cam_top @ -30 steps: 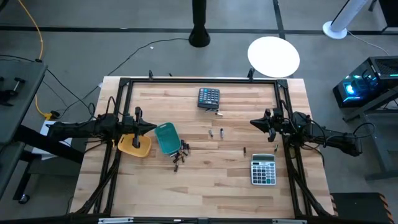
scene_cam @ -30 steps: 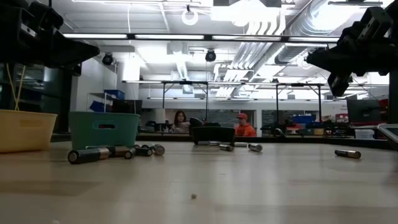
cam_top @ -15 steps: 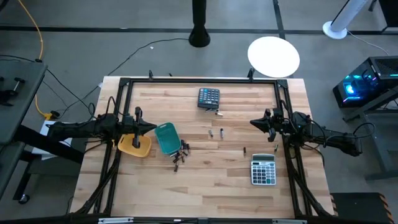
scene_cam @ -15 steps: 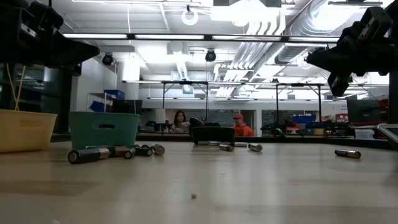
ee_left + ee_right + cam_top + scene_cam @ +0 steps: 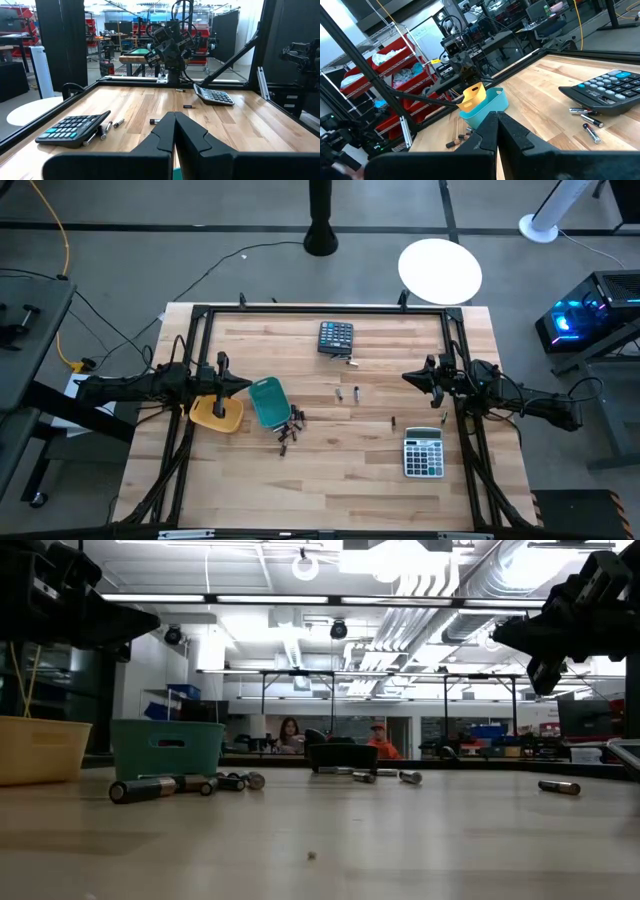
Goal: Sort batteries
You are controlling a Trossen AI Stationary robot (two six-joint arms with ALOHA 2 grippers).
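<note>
Mid-table, batteries (image 5: pixel 290 427) loose; pincers at side edges, closed.

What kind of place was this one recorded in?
Likely a robotics lab or workshop: a wooden table in a black frame, red parts bins on wire shelving, bare ceiling ducts, and people seated at benches behind.

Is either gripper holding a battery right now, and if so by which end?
Neither. The left gripper and right gripper are both shut on nothing, raised above the table.
</note>
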